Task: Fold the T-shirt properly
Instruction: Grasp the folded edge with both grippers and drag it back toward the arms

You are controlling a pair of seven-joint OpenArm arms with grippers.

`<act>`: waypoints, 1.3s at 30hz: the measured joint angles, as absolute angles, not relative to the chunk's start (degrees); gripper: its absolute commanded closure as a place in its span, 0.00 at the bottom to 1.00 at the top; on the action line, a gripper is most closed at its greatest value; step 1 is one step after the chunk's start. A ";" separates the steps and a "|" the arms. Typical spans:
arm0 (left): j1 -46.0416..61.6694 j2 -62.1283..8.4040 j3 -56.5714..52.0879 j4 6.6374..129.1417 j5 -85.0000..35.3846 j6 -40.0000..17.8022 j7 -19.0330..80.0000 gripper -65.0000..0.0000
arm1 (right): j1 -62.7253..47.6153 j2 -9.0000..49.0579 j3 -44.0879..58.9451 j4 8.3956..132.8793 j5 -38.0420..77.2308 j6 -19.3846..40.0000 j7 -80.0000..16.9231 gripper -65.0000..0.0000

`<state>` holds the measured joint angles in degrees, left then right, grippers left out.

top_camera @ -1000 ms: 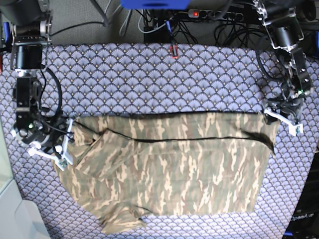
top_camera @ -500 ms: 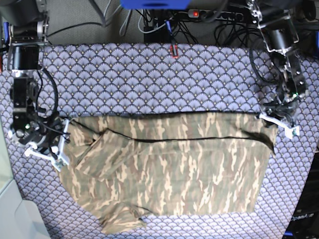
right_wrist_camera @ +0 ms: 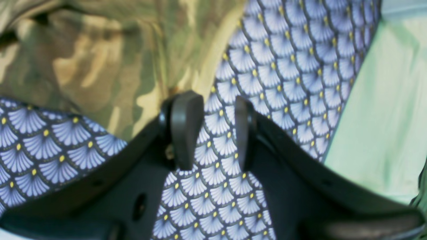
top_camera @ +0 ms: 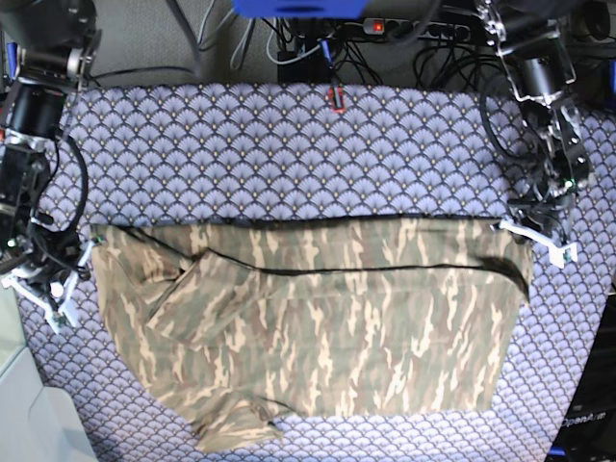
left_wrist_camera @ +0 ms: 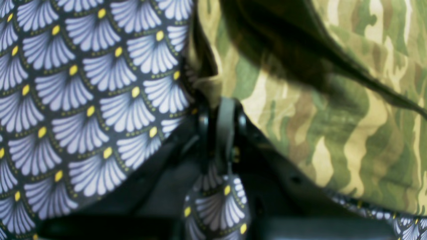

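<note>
The camouflage T-shirt lies spread across the near half of the table, with a dark fold line running across its upper part. At the shirt's upper right corner, my left gripper has its jaws shut. In the left wrist view the fingertips pinch the bunched edge of the T-shirt. My right gripper sits just off the shirt's left edge. The right wrist view shows this right gripper open with only table cloth between its fingers. There the T-shirt lies below the left finger.
A purple scale-patterned table cloth covers the table. A small red clip lies at its far edge, with cables and a power strip behind. A pale green surface lies past the table's edge by the right gripper.
My right gripper has moved left toward the table's edge, and the shirt's left edge is now uncovered. My left gripper's jaws have closed at the upper right corner.
</note>
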<state>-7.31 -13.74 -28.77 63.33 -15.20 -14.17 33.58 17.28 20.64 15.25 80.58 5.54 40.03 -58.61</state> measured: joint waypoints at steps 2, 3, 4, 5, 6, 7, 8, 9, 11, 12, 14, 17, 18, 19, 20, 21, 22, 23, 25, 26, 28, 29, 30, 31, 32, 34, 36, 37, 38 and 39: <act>-7.20 -13.63 -28.77 63.48 -15.20 -14.15 33.58 0.99 | 17.28 19.57 16.16 80.58 5.96 40.03 -59.92 0.68; -7.20 -13.63 -28.77 63.53 -15.20 -14.17 33.63 0.99 | 17.28 18.85 16.78 80.58 5.93 40.03 -61.10 0.68; -7.16 -13.65 -28.80 63.53 -15.20 -14.17 33.63 0.99 | 17.28 18.15 17.41 80.60 5.82 40.03 -62.37 0.68; -7.16 -13.65 -28.80 63.53 -15.20 -14.17 33.63 0.99 | 17.26 17.63 17.91 80.60 5.82 40.03 -63.22 0.68; -7.16 -13.65 -28.80 63.53 -15.22 -14.17 33.65 0.99 | 17.26 17.32 18.15 80.60 5.87 40.03 -64.12 0.68; -7.16 -13.65 -28.80 63.53 -15.20 -14.17 33.69 0.99 | 17.28 17.10 18.55 80.60 5.96 40.03 -64.53 0.68; -7.16 -13.63 -28.80 63.53 -15.20 -14.15 33.76 0.99 | 17.30 16.88 18.76 80.62 5.89 40.03 -64.79 0.68; -7.16 -13.63 -28.80 63.53 -15.20 -14.15 33.78 0.99 | 17.30 16.80 18.74 80.64 5.82 40.03 -65.45 0.68; -7.16 -13.65 -28.80 63.53 -15.20 -14.17 33.80 0.99 | 17.28 16.47 18.74 80.64 5.78 40.05 -66.08 0.68; -7.16 -13.65 -28.80 63.53 -15.22 -14.17 33.80 0.99 | 17.28 16.34 18.74 80.62 5.82 40.03 -66.24 0.68; -7.16 -13.69 -28.80 63.55 -15.22 -14.17 33.80 0.99 | 17.26 16.36 18.74 80.62 5.85 40.03 -66.22 0.67; -7.14 -13.78 -28.80 63.55 -15.20 -14.17 33.80 0.99 | 17.08 16.29 18.74 80.62 5.82 40.03 -66.22 0.67; -7.14 -13.78 -28.77 63.55 -15.22 -14.17 33.80 0.99 | 17.04 16.19 18.74 80.62 5.78 40.03 -66.28 0.67; -7.14 -13.80 -28.77 63.55 -15.20 -14.17 33.80 0.99 | 16.93 16.14 18.74 80.62 5.82 40.03 -66.35 0.65; -7.14 -13.78 -28.80 63.55 -15.20 -14.17 33.80 0.99 | 16.93 16.12 18.74 80.62 5.98 40.03 -67.13 0.62; -7.14 -13.80 -28.80 63.55 -15.20 -14.17 33.80 0.99 | 16.93 16.03 18.74 80.62 5.93 40.03 -68.07 0.59; -7.11 -13.80 -28.80 63.55 -15.22 -14.17 33.80 0.99 | 16.91 15.97 18.74 80.62 6.31 40.03 -68.40 0.55; -7.14 -13.80 -28.80 63.55 -15.20 -14.17 33.80 0.99 | 16.88 15.77 18.74 80.62 6.87 40.03 -68.45 0.52; -7.14 -13.78 -28.77 63.55 -15.20 -14.17 33.80 0.99 | 16.82 15.55 18.74 80.62 8.34 40.03 -68.49 0.46; -7.14 -13.80 -28.80 63.55 -15.20 -14.17 33.82 0.99 | 16.82 15.40 18.74 80.62 8.36 40.03 -68.38 0.43; -7.11 -13.80 -28.77 63.57 -15.22 -14.17 33.82 0.99 | 16.80 15.38 18.74 80.62 8.34 40.03 -68.45 0.42; -7.11 -13.80 -28.80 63.57 -15.20 -14.17 33.85 0.99 | 16.80 15.38 18.74 80.62 8.34 40.03 -68.51 0.42; -7.11 -13.80 -28.80 63.57 -15.20 -14.17 33.85 0.99 | 16.80 15.38 18.74 80.62 8.34 40.03 -68.53 0.42; -7.11 -13.80 -28.80 63.57 -15.20 -14.17 33.85 0.99 | 16.80 15.38 18.74 80.62 8.34 40.03 -68.53 0.42; -7.14 -13.80 -28.77 63.57 -15.20 -14.17 33.85 0.99 | 16.80 15.38 18.74 80.58 8.34 40.03 -68.51 0.42; -7.14 -13.80 -28.77 63.57 -15.20 -14.17 33.85 0.99 | 16.80 15.40 18.74 80.49 8.34 40.03 -68.36 0.42; -7.11 -13.80 -28.77 63.57 -15.20 -14.17 33.85 0.99 | 17.37 15.42 18.74 78.39 8.45 40.03 -68.01 0.42; -7.05 -13.80 -28.80 63.59 -15.22 -14.17 33.87 0.99 | 17.67 15.42 18.74 76.58 8.19 40.01 -67.57 0.42; -7.01 -13.80 -28.80 63.70 -15.22 -14.17 33.82 0.99 | 17.74 15.40 18.90 74.89 8.36 40.03 -66.78 0.42; -7.03 -13.80 -28.80 63.70 -15.22 -14.17 33.85 0.99 | 17.74 15.20 19.40 73.78 8.38 40.05 -66.30 0.42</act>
<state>-7.03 -13.80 -28.80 63.70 -15.22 -14.17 33.85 17.74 15.20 19.40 73.78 8.38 40.05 -66.30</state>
